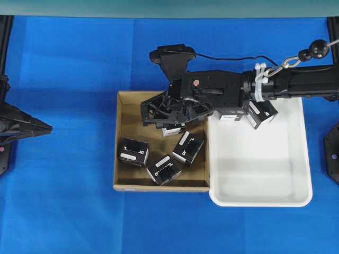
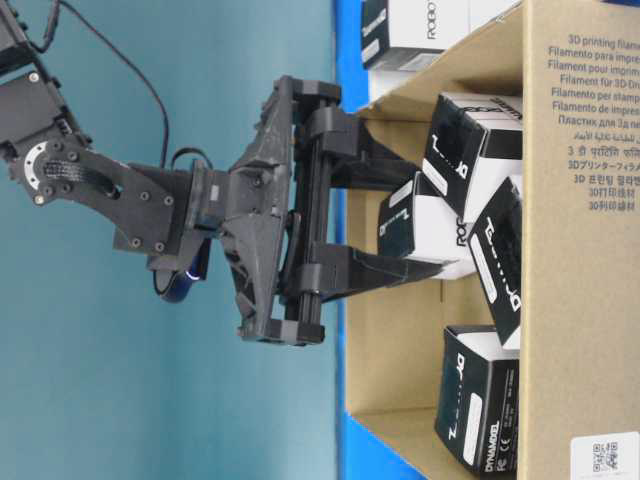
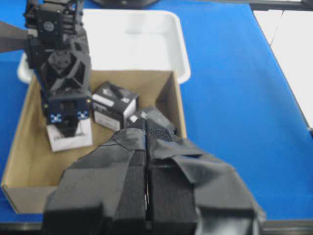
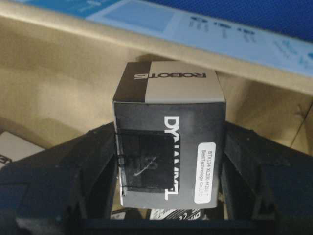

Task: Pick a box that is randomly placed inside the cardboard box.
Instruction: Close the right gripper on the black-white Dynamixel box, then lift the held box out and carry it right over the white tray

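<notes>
The cardboard box (image 1: pixel 119 159) lies at the table's middle, and my right arm reaches into its far side from the right. My right gripper (image 1: pixel 170 128) has a finger pressed against each side of one black box (image 4: pixel 168 122) with white lettering. The table-level view shows that same box (image 2: pixel 425 225) between the two fingers (image 2: pixel 390 268). Seen from overhead, the gripper covers most of it. My left gripper (image 3: pixel 146 128) is shut on nothing and hangs over the table's left side; in the overhead view it (image 1: pixel 46 127) sits at the far left, well apart from the cardboard box.
Three more black cartons lie in the cardboard box's near half (image 1: pixel 132 152) (image 1: pixel 163 169) (image 1: pixel 188 147). A white tray (image 1: pixel 265 180) adjoins its right wall, with two cartons (image 1: pixel 260 114) at the far edge under the right arm. Blue cloth covers the table.
</notes>
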Motion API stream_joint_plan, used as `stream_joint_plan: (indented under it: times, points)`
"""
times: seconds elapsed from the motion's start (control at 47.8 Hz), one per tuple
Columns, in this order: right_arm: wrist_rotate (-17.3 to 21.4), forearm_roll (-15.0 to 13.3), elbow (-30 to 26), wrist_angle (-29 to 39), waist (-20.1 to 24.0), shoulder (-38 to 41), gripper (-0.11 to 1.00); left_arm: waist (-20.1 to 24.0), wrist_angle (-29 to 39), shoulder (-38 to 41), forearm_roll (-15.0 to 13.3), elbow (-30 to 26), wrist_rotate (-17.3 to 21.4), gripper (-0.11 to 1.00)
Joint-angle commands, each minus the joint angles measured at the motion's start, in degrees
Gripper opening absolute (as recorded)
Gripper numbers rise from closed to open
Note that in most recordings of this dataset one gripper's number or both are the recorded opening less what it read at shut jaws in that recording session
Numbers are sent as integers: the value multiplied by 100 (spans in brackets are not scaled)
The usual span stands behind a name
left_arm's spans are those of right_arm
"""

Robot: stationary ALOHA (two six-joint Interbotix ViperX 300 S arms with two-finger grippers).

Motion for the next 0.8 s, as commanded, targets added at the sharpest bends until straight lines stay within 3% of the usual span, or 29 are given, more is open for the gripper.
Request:
stream_joint_plan:
  times: [0.0, 0.272, 0.775]
  points:
    - [18, 9, -44, -18, 26, -44, 58, 0, -26, 26, 9, -70, -9, -7]
    - [-272, -26, -747, 571, 9, -483, 58, -9, -26, 26, 9, -79, 0, -7]
    - [-1916, -26, -3015, 3296, 193, -1063, 58, -9, -26, -141, 9, -158, -211, -7]
